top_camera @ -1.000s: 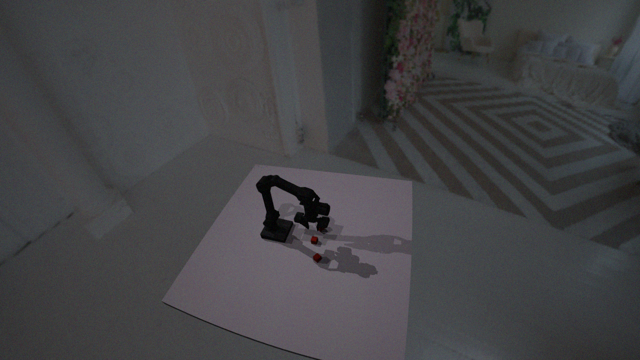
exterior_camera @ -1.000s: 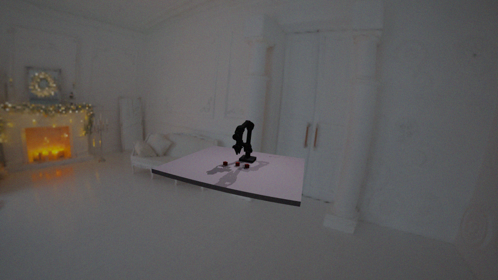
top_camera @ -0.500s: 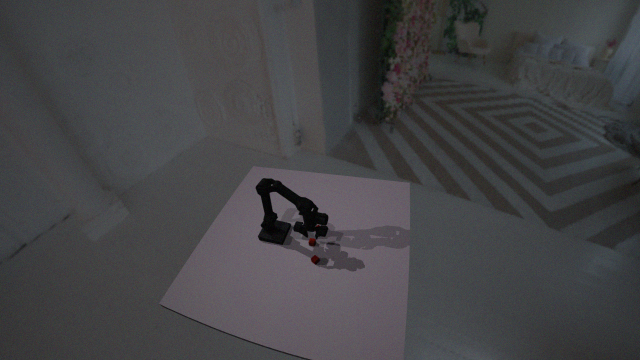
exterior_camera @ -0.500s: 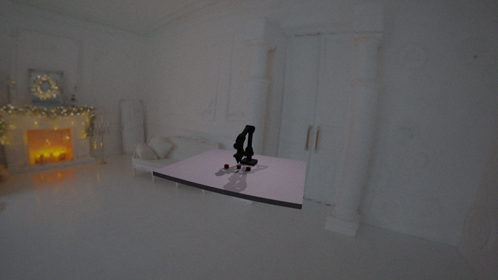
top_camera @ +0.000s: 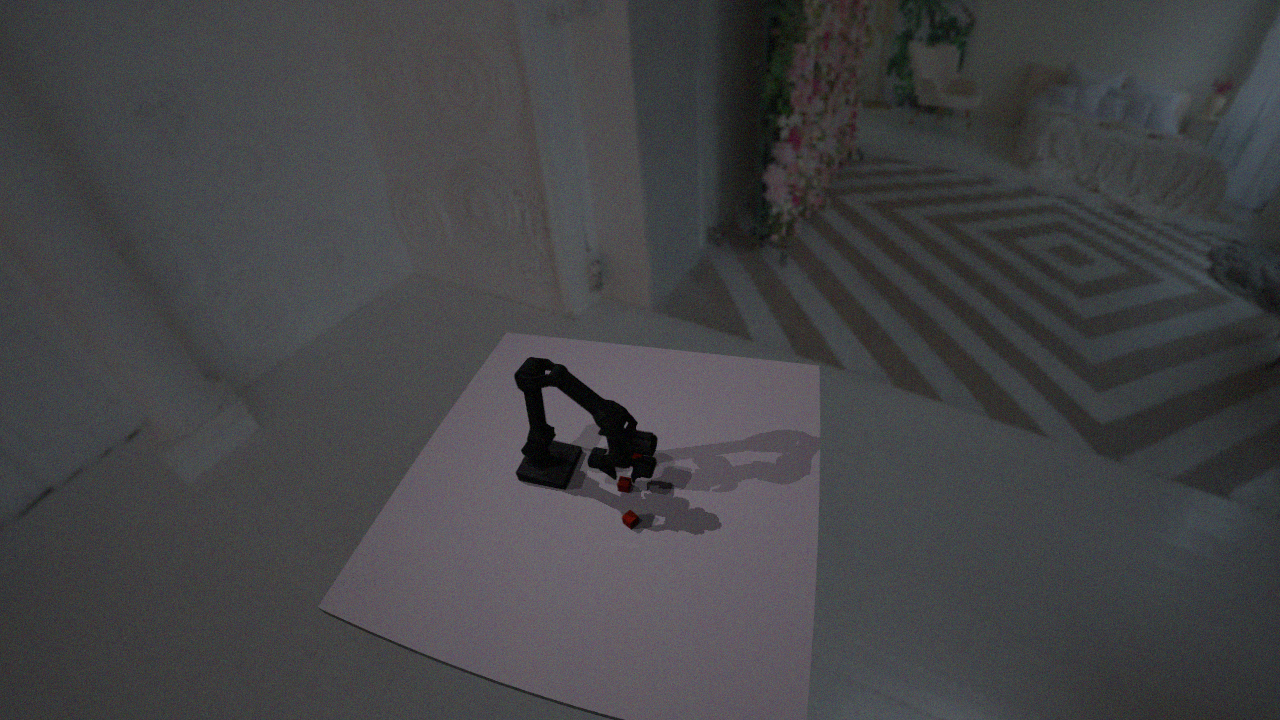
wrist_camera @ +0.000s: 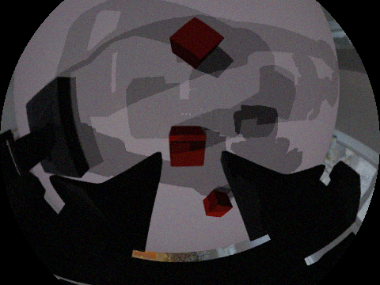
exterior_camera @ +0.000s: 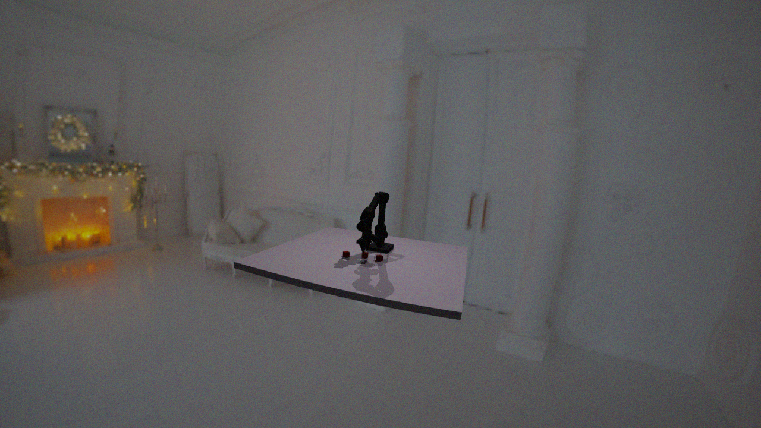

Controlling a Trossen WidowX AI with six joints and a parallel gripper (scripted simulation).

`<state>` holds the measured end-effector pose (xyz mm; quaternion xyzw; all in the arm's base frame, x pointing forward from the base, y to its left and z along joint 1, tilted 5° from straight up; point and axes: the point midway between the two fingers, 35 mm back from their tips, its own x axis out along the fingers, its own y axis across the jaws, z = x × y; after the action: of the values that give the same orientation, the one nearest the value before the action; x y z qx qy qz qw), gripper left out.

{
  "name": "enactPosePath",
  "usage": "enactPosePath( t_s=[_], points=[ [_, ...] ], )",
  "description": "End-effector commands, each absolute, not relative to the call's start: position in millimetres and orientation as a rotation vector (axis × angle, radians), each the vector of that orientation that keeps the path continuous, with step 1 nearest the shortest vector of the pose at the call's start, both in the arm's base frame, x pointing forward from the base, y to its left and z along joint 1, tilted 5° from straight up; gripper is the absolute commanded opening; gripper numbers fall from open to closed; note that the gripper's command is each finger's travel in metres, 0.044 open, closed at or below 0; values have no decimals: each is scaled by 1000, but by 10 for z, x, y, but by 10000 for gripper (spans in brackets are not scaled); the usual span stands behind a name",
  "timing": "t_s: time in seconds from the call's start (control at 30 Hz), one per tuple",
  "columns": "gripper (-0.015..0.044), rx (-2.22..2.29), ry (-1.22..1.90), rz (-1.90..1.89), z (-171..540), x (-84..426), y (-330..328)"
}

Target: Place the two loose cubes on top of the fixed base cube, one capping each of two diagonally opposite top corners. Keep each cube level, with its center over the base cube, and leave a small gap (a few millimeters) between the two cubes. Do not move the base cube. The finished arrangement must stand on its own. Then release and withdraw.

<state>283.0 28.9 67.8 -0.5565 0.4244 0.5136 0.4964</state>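
"What do you see at the far left of the wrist view?"

"The arm's base (top_camera: 564, 475) (exterior_camera: 390, 247) (wrist_camera: 49, 119), toward nine o'clock on the table (top_camera: 537, 582) (exterior_camera: 298, 266) (wrist_camera: 178, 233)."

"And next, moving right?"

"The middle red cube (top_camera: 623, 484) (exterior_camera: 364, 255) (wrist_camera: 187, 152), framed by the end effector (top_camera: 624, 477) (exterior_camera: 364, 249) (wrist_camera: 192, 157). Its fingers stand apart, with nothing clamped."

"From overhead I barely catch the cube at its twelve o'clock."

"The gripper hides most of that upper cube (top_camera: 637, 456) (exterior_camera: 379, 258) (wrist_camera: 196, 37); the wrist view bares its top, turned like a diamond."

"The last one, farther right?"

"The lower cube (top_camera: 630, 519) (exterior_camera: 345, 254) (wrist_camera: 218, 203), toward five o'clock from the middle one. The exterior view shows all three in a row, well apart from each other, none stacked."

"Which one is the fixed base cube?"

"I can't tell; they're all red."
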Motion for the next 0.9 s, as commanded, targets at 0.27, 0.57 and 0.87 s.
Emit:
enactPosePath(
  t_s=[0.27, 0.57, 0.87],
  points=[
    [265, -1337, 1038, 1255, 450, 2818, 299],
    [105, -1337, 1038, 1255, 440, 2818, 300],
    [105, -1337, 1038, 1255, 607, 2838, 296]
  ],
)
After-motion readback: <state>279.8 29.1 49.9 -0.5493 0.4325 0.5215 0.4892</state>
